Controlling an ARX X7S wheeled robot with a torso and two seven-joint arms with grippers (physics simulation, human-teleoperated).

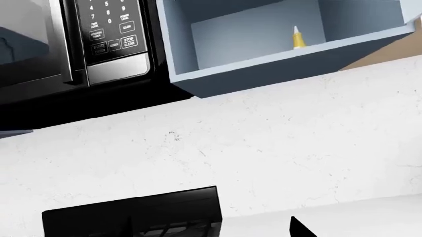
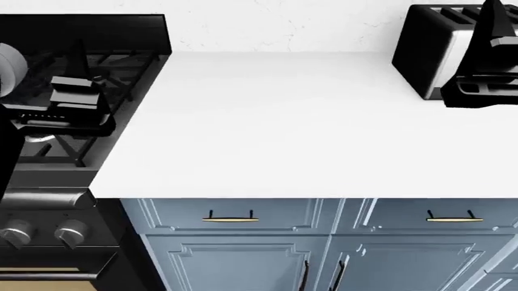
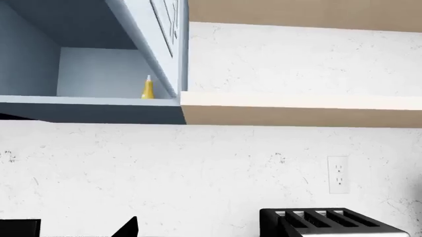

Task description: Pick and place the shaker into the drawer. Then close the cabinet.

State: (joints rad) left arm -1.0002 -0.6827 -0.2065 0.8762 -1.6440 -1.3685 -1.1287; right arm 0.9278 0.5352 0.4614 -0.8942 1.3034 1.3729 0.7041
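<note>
The shaker shows in no view, but shut drawers are in sight below the counter. My left gripper (image 2: pixel 77 54) is raised over the black stove (image 2: pixel 121 66) with its tip pointing up. Its wrist view shows two dark fingertips apart at the bottom edge and nothing held. My right gripper (image 2: pixel 494 18) hangs in front of the toaster (image 2: pixel 429 51). Two fingertips show apart at the bottom edge there, also empty. Above the counter an upper cabinet (image 1: pixel 264 71) stands open, also seen as the open cabinet (image 3: pixel 92 107) in the right wrist view.
A yellow bottle (image 1: pixel 298 38) stands inside the open cabinet. A microwave (image 1: pixel 66 44) hangs beside it over the stove. The white counter (image 2: pixel 283 121) runs between stove and toaster. Below are panelled drawer fronts with brass handles (image 2: pixel 230 219), all shut. A wall outlet (image 3: pixel 337 174) is above the toaster.
</note>
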